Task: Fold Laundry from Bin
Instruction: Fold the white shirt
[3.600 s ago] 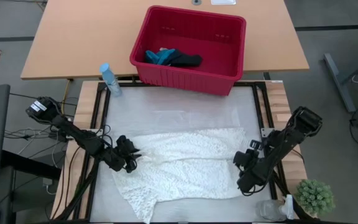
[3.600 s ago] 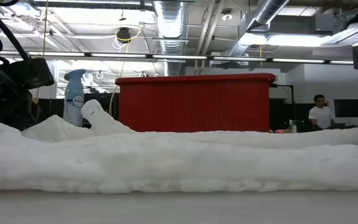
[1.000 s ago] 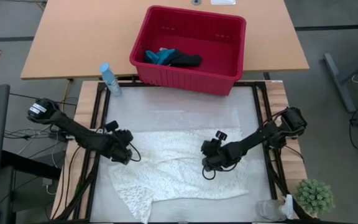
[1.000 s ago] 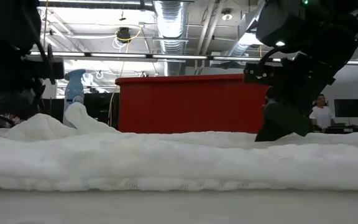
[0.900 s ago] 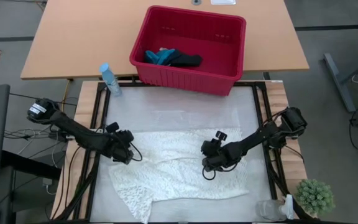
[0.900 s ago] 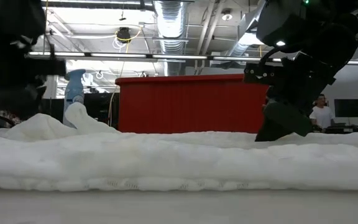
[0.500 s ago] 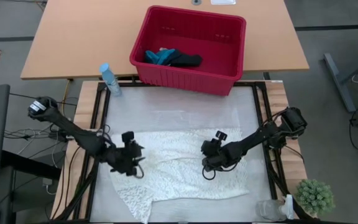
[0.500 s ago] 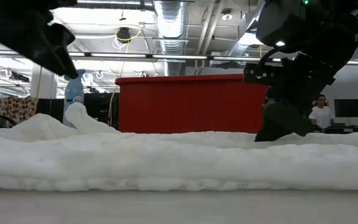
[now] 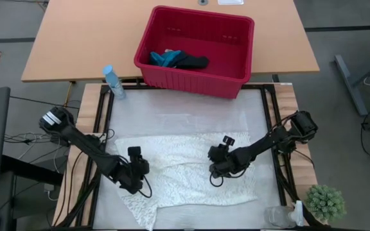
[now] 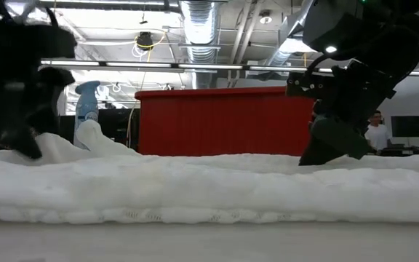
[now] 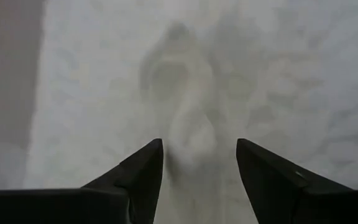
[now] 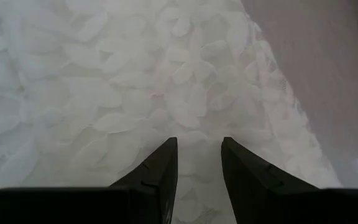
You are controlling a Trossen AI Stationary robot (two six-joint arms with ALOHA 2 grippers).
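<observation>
The large white lacy cloth (image 9: 185, 170) lies spread on the table mat, bunched along its left side. My left gripper (image 9: 135, 169) is open and low over the cloth's left part. A raised fold (image 11: 194, 134) stands between its fingers. My right gripper (image 9: 217, 164) is narrowly open, with its tips down on the middle of the cloth (image 12: 166, 93). The red bin (image 9: 194, 48) stands at the far edge. A teal cloth (image 9: 166, 59) and a dark cloth (image 9: 194, 62) lie inside it. My left gripper points down at the cloth, one finger (image 11: 145, 171) on each side of the raised fold (image 11: 194, 143). I cannot tell whether the fingers touch it. My right gripper slants down from the table's right side. Its fingertips (image 12: 166, 158) rest on the flat lacy cloth (image 12: 199, 134), which shows in the narrow gap and lies on the table.
A blue spray bottle (image 9: 112, 80) stands at the far left of the mat. A small green plant (image 9: 326, 202) and a clear container (image 9: 278, 217) stand at the near right corner. A person (image 10: 374, 131) shows in the room beyond.
My left gripper has risen off the cloth's left edge, gone toward the table's near edge and a little right, and come down again low over the cloth. The cloth has kept its place.
</observation>
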